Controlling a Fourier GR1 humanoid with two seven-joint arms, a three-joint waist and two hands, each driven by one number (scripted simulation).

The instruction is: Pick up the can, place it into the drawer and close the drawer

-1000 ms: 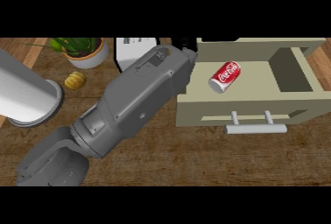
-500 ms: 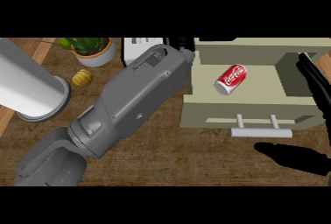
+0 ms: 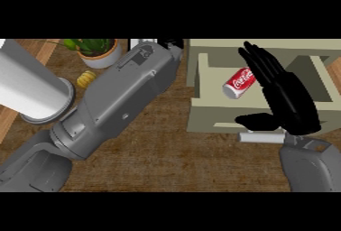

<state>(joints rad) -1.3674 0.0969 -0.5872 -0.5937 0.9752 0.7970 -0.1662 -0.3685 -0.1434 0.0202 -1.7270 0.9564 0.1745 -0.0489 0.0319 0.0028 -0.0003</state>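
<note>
The right hand (image 3: 286, 101) has come up from the near right edge and now lies over the open drawer (image 3: 206, 115), where a moment ago only its fingertips showed at the side. Nearest of all, its grey forearm rises from the bottom right, and the drawer's pale handle (image 3: 256, 137) peeks out just beside the thumb. The hand is open, fingers straight and pointing far, lying just to the right of the can (image 3: 240, 82). It looks placed there to get ready for pushing the drawer shut, since the can is already inside. The red can lies on its side in the drawer, its long line slanted, with the silver end near and left and the other end far and right. The left arm crosses the brown bench (image 3: 166, 162) toward the far side; I cannot tell how its hand (image 3: 170, 44) is held. Far left are a white cylinder (image 3: 30, 85), a small yellow thing (image 3: 85, 79) and a potted plant (image 3: 96, 49).
</note>
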